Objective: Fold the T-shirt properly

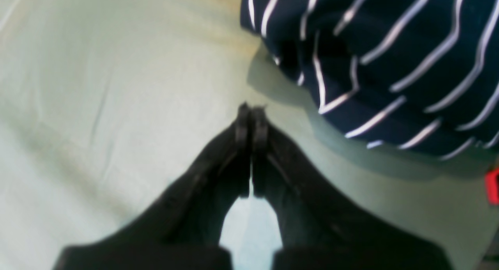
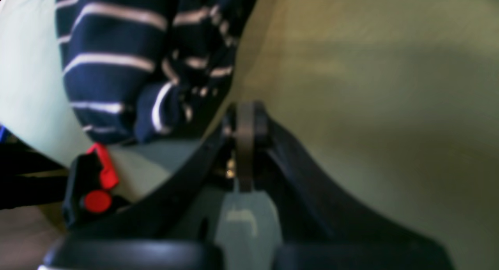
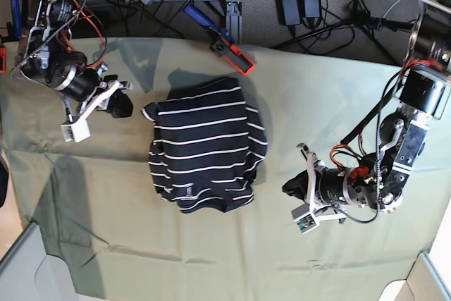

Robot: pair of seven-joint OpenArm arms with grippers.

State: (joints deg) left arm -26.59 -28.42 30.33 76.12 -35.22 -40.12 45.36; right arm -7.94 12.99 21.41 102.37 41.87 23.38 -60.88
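Blurry end effector [image 1: 251, 110], T-shirt [image 1: 390, 67] cropped.

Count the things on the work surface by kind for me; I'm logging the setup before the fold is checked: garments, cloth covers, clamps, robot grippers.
Garments: 1, the T-shirt
Cloth covers: 1, the pale green cloth
Clamps: 1, the red-tipped clamp at the far edge
Robot grippers: 2, the left gripper and the right gripper, both shut and empty
Total: 5

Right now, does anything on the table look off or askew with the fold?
Yes. The T-shirt is a rounded, lumpy bundle, not a flat rectangle: a bit of fabric pokes out at its upper left, and its lower edge is uneven and bunched. Both tools, left and right, are shut and clear of it.
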